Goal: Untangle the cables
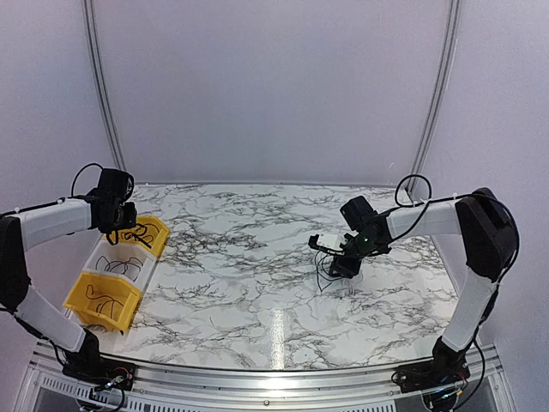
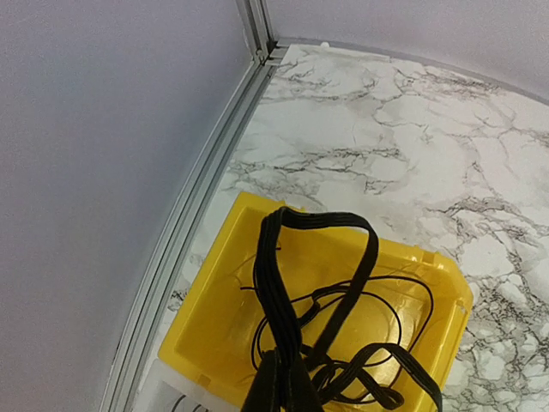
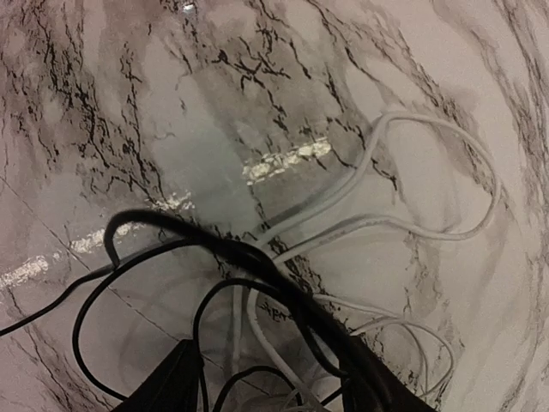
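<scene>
Hanging over a yellow plastic bin with rounded corners, the left hand is pinched shut on a flat, ribbed black cable. This ribbon-like strand rises from the dark fingertips in a tall arch, bends over at the top and runs down into the bin, where it ends in a second, smaller loop. Beneath it, a thin round black wire lies coiled on the bin's smooth, glossy floor. In the overhead view a white plastic bin and a second yellow plastic bin stand in a row with the first, each with thin dark strands inside.

Well apart from these, on the right of the glossy white marble-patterned tabletop with black veins, the right hand stands with its fingers wide, straddling a loose clump of cables. Smooth round black cables arch across the gap between the dark fingers. I cannot tell whether either finger presses on them. Pale grey round cables lie flat on the tabletop in long, open curves.
</scene>
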You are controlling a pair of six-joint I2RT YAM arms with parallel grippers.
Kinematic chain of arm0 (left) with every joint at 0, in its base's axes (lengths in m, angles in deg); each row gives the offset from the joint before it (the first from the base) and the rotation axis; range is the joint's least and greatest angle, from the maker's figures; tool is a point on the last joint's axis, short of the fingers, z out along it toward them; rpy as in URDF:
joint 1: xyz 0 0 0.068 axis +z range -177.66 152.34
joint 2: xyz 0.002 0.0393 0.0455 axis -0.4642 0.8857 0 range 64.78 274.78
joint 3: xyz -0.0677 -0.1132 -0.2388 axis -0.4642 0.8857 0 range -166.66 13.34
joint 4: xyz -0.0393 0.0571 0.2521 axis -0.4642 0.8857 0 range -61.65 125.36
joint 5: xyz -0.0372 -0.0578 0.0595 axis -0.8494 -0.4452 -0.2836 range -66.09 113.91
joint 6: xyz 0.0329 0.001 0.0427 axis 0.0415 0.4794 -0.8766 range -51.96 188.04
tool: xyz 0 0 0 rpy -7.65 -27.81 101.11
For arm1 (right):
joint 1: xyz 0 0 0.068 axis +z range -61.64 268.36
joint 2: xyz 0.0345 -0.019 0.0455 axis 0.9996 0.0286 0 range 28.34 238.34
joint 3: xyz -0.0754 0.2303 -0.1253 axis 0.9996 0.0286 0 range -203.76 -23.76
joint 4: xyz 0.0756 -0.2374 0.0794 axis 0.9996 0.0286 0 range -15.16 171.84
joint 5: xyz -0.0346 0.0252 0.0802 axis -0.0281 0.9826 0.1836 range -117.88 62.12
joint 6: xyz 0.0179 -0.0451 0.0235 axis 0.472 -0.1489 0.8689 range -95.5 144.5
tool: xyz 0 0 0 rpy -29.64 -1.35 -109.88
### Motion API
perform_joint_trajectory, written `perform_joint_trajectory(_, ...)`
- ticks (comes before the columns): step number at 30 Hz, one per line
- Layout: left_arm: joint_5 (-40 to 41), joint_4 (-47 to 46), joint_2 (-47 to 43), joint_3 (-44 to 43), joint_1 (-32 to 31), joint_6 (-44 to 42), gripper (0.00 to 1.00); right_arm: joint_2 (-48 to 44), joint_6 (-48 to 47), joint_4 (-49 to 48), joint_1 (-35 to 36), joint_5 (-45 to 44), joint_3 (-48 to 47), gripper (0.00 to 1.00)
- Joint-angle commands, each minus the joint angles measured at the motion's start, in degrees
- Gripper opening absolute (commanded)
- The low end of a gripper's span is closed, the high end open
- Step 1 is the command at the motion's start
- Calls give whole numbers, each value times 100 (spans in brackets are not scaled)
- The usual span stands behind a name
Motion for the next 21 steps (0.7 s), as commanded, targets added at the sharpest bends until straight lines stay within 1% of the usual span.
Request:
perform_joint_trajectory(1,-26,532,344,-425,19,123,0,299,-64,198,177,-146,24,56)
perform_joint_trajectory(4,-57,779,584,-597,21,125,0,313,-81,196,217,-150,33,56)
perform_joint_trajectory(7,13,843,605,-633,29,116,0,342,-83,197,261,-167,33,56)
perform_joint_trajectory(8,62,866,606,-644,29,108,3,348,-89,192,275,-173,33,56)
perform_joint_trajectory(9,127,897,611,-661,30,115,16,352,-85,197,294,-176,33,56)
perform_joint_trajectory(10,176,929,613,-671,42,128,25,353,-82,197,306,-177,33,56)
perform_joint_trajectory(11,184,963,615,-692,69,124,28,353,-82,198,316,-177,33,56)
perform_joint_trajectory(16,285,981,468,-767,111,177,38,280,-58,204,352,-170,17,56)
perform_joint_trajectory(19,339,923,257,-778,112,154,41,98,34,232,353,-135,-22,56)
perform_joint_trajectory(21,148,786,39,-758,104,93,41,-144,108,285,341,-59,-63,56)
